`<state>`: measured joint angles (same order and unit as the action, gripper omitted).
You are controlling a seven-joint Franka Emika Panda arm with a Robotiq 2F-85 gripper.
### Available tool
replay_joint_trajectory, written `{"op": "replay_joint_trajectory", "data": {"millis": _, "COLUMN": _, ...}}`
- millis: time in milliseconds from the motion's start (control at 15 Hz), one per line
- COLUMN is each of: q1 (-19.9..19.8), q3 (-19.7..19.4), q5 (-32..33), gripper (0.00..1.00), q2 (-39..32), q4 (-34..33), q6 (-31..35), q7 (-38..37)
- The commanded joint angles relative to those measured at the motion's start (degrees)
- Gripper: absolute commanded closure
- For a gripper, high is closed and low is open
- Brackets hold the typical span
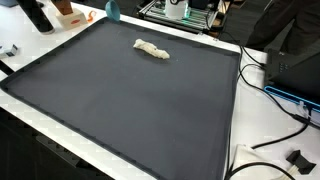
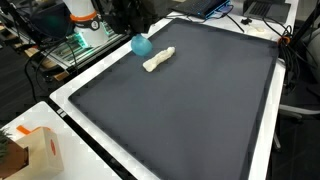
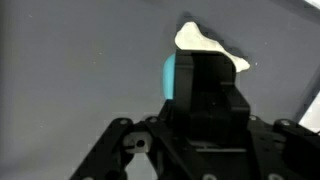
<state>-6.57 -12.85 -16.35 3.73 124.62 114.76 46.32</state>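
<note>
The gripper (image 3: 205, 82) fills the lower half of the wrist view as a dark block. How far its jaws are spread I cannot tell, because the block hides the gap. Tight against it sits one teal thing (image 3: 170, 75), seen in both exterior views (image 2: 141, 44) right at the mat's edge; it is pinched between the jaws. Just beyond lies one pale crumpled cloth (image 3: 208, 42), flat on the dark mat (image 2: 180, 110). It is close to the mat's edge on the robot's side, near the middle of that edge and well apart from the other edges (image 1: 152, 49). Judging by this, the gripper is still high above the table, and the cloth is not lifted or gripped. That is one cloth, one teal thing, one mat. Farther out, one brown box (image 2: 40, 150) stands on the white table (image 2: 62, 100) past the mat's opposite corner.
</note>
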Motion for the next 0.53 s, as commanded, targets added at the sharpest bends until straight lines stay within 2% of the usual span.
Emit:
{"op": "replay_joint_trajectory", "data": {"millis": 0, "q1": -0.9, "q3": 0.2, "q5": -11.9, "gripper": 0.75, "q2": -4.0, "q4": -0.3, "q6": -2.1, "q7": 10.8}}
{"op": "replay_joint_trajectory", "data": {"millis": 200, "q1": -2.1, "q3": 0.9, "q5": -20.3, "gripper": 0.75, "q2": -7.3, "q4": -1.0, "q6": -7.0, "q7": 15.7}}
{"op": "replay_joint_trajectory", "data": {"millis": 467, "q1": -3.3, "q3": 1.7, "q5": -24.1, "gripper": 0.75, "q2": -11.5, "q4": -1.5, "q6": -14.9, "q7": 17.6}}
